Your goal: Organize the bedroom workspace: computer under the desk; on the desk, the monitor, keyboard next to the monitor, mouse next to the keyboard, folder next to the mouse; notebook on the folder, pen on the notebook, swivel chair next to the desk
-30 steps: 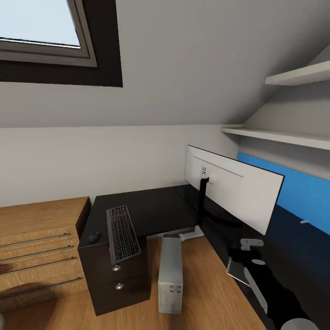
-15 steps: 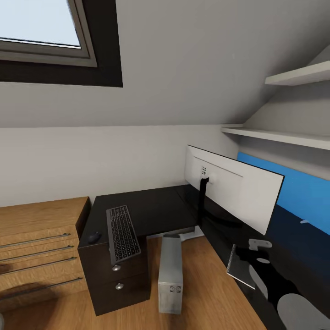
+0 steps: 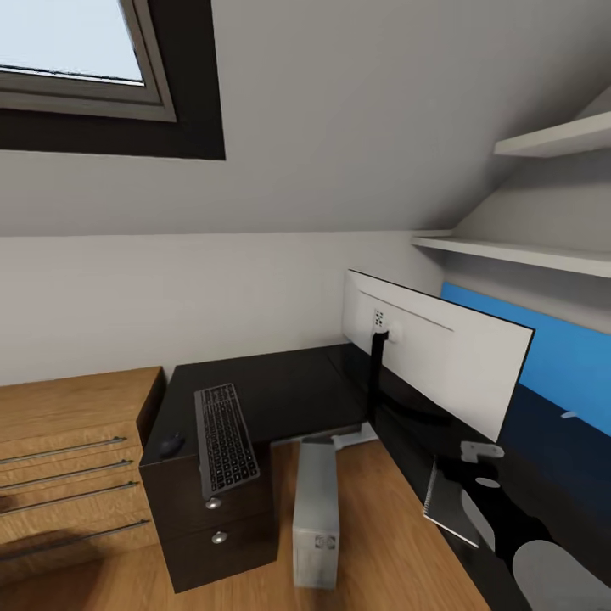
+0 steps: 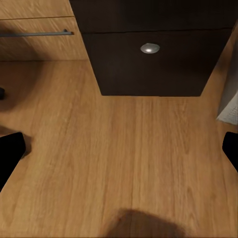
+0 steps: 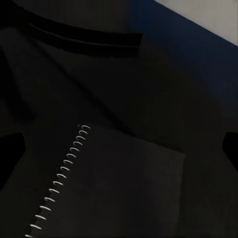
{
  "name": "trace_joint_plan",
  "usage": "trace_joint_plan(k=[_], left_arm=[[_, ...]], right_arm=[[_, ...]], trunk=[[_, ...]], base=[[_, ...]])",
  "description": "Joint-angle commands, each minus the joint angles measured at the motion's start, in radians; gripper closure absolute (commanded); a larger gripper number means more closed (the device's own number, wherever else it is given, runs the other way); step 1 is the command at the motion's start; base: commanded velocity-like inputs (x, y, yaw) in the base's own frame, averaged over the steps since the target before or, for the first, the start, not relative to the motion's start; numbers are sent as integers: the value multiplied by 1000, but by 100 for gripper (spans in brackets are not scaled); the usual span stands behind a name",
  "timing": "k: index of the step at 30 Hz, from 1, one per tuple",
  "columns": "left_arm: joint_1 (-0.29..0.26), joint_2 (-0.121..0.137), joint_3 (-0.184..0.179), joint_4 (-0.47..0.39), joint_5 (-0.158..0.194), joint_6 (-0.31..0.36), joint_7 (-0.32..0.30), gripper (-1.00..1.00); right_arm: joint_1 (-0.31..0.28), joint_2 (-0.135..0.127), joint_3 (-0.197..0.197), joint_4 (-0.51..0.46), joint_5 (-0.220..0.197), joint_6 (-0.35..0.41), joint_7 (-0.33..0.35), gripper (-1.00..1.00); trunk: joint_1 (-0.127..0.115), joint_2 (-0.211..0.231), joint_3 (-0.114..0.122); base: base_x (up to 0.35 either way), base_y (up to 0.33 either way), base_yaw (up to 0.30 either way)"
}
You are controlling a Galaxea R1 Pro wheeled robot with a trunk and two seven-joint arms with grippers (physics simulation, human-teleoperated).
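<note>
The black desk (image 3: 280, 386) carries the keyboard (image 3: 224, 438) with the mouse (image 3: 170, 444) beside it on the drawer end. The monitor (image 3: 441, 361) stands at the corner, white back toward me. The computer (image 3: 316, 513) stands on the floor under the desk. The spiral notebook (image 3: 447, 506) (image 5: 114, 183) lies at the desk's near edge. My right gripper (image 5: 119, 148) hangs open above it, touching nothing. My left gripper (image 4: 119, 148) is open over the wood floor, facing a desk drawer (image 4: 148, 64). Folder, pen and swivel chair are out of view.
A light wood cabinet (image 3: 68, 458) with bar handles adjoins the desk's left end. Shelves (image 3: 526, 253) and a blue wall panel (image 3: 568, 356) sit behind the monitor under a sloped ceiling. A window (image 3: 68, 51) is at upper left.
My right arm has pulled back toward me, uncovering more of the notebook. The whole head view has shifted slightly, so the camera moved.
</note>
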State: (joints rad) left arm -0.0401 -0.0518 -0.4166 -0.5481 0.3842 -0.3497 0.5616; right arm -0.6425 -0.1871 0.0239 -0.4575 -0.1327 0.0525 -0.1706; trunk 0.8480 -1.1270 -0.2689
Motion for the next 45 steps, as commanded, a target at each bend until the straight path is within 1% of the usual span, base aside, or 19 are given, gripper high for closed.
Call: trace_joint_plan(k=[1,20,25,26,29,45], left_arm=[[-1,1,-8,0,10,-6,6,-100],[-1,1,-8,-1,11,-7,7,-100],[-1,1,-7,-3,12,-26,7,-100],[-1,0,-8,-4,12,-69,8,-100],[-1,0,-8,-4,12,-85,9,-100],[-1,0,-8,-3,12,-92,10,-100]], right_arm=[[0,0,3,-3,-9,13,-4,-100],[0,4,13,-5,-6,15,-1,-100],[0,4,13,-4,-5,15,0,-100],[0,4,13,-4,-5,15,0,-100],[0,4,13,-4,-4,15,0,-100],[0,4,14,-4,-2,15,0,-100]], trunk=[[1,-1,-1],[1,-1,-1],[1,-1,-1],[4,-8,-4],[16,-29,-14],[77,-141,-64]], base=[[159,0,0],[15,0,0],[0,0,0],[0,0,0],[0,0,0],[0,0,0]])
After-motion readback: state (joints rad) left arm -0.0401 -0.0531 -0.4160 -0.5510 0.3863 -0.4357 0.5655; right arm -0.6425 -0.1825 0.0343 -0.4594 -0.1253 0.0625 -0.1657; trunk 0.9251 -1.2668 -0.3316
